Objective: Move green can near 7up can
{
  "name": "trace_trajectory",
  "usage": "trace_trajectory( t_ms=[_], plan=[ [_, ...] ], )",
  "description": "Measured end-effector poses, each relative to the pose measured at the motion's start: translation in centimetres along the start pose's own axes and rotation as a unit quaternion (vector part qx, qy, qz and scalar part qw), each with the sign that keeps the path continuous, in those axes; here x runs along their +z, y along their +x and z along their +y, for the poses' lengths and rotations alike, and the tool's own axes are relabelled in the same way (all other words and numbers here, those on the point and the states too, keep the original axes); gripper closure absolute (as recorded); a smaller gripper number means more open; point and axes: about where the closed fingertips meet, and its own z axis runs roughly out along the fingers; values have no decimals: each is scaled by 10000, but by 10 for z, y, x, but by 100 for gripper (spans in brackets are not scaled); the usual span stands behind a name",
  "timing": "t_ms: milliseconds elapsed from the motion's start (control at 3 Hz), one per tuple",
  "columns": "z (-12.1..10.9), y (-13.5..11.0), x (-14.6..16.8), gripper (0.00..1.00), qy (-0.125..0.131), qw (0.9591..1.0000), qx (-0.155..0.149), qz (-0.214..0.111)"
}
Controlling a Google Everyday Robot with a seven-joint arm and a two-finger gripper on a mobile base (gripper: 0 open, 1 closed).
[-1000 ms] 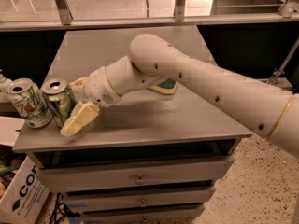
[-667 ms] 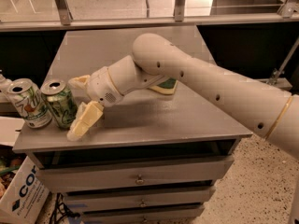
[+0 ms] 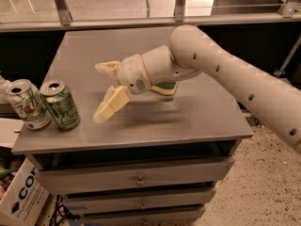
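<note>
The single camera looks down from above the front of the grey cabinet point(image 3: 197, 121), fairly close, its top filling most of the frame. The arm point(image 3: 244, 84) enters from 4 o'clock; the gripper point(image 3: 103, 94), fingers point(image 3: 112, 108) spread, hangs just off centre toward 9 o'clock.

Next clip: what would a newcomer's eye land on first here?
The big cream arm stretches from the right over the grey cabinet top, its gripper open and empty left of centre. At the front-left edge stand the green can and 7up can, side by side.

Shiny metal green can point(image 3: 60, 106), 7up can point(image 3: 27, 105), matt plastic gripper fingers point(image 3: 114, 105) over matt table point(image 3: 197, 119)
</note>
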Motion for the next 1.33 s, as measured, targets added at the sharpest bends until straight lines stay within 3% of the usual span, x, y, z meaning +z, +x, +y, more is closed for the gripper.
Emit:
trace_trajectory(
  t_ms=[333, 1000, 1333],
  plan=[
    [-7, 5, -53, 0, 445, 9987, 125, -213],
    [-15, 19, -136, 0, 1208, 9906, 263, -590],
    [-15, 19, -136, 0, 1207, 9906, 262, -590]
  ],
)
